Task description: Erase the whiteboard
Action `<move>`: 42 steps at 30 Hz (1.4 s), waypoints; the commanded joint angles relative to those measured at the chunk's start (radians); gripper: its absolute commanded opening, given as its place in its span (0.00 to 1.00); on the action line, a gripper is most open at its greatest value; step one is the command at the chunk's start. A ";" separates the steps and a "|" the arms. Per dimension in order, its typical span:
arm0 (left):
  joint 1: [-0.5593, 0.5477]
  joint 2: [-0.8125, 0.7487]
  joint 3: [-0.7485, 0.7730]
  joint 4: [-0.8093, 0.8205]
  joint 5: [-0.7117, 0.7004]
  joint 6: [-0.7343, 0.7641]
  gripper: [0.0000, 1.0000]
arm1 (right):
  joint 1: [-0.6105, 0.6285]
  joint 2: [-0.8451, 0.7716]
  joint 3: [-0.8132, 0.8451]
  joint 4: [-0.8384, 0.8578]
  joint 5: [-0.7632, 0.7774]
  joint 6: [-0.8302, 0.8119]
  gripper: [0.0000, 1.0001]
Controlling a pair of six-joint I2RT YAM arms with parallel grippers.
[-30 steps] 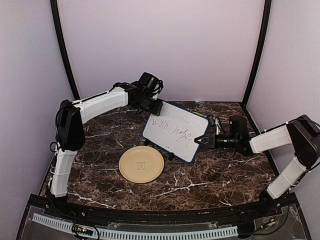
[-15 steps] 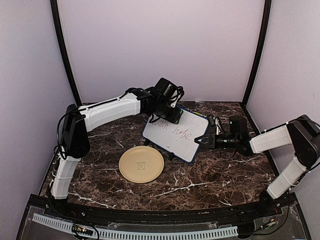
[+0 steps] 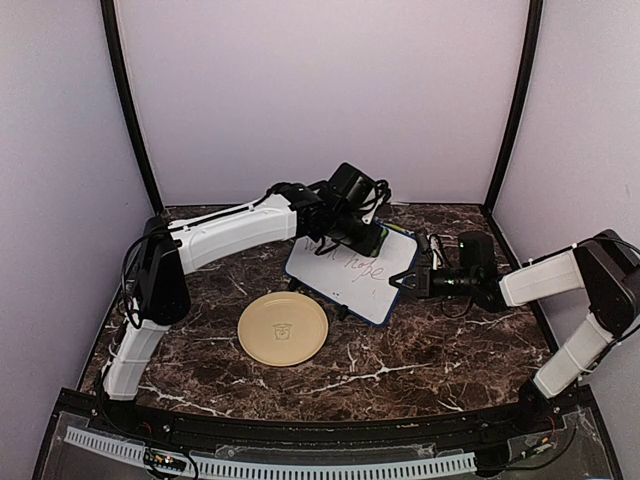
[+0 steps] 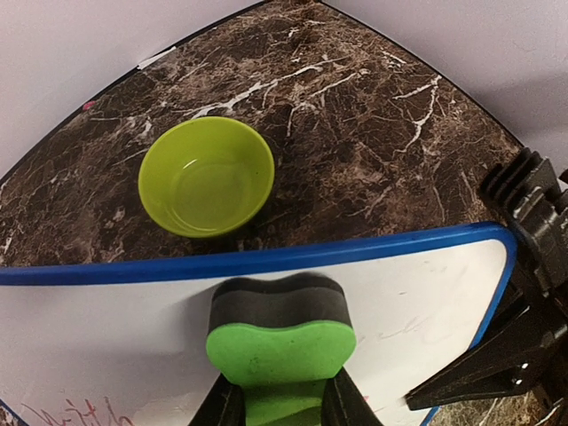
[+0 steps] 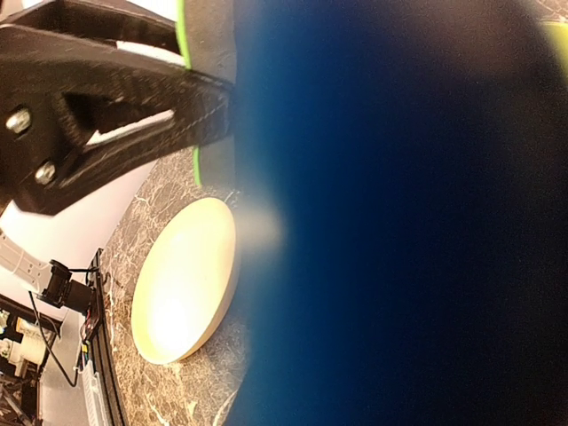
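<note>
The whiteboard [image 3: 345,285] stands tilted on its easel feet at the middle of the marble table [image 3: 200,300], behind the tan plate [image 3: 283,328]; red writing shows across its lower left, so I judge the wiping partly done. It looks light, thin and stiff, with a slick face; pushed unsupported, it would likely slide or tip, so the blue frame edge is the place to hold it. My right gripper [image 3: 412,275] pinches that frame on the board's right edge. My left gripper [image 4: 284,404] is closed on the green eraser [image 4: 280,342], soft foam with its dark pad against the board near the top edge. A lime bowl [image 4: 206,176] sits behind the board, apart from it.
</note>
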 commanded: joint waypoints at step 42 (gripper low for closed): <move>0.004 0.008 -0.047 0.040 -0.102 0.019 0.00 | 0.039 -0.002 0.025 -0.050 0.004 -0.148 0.00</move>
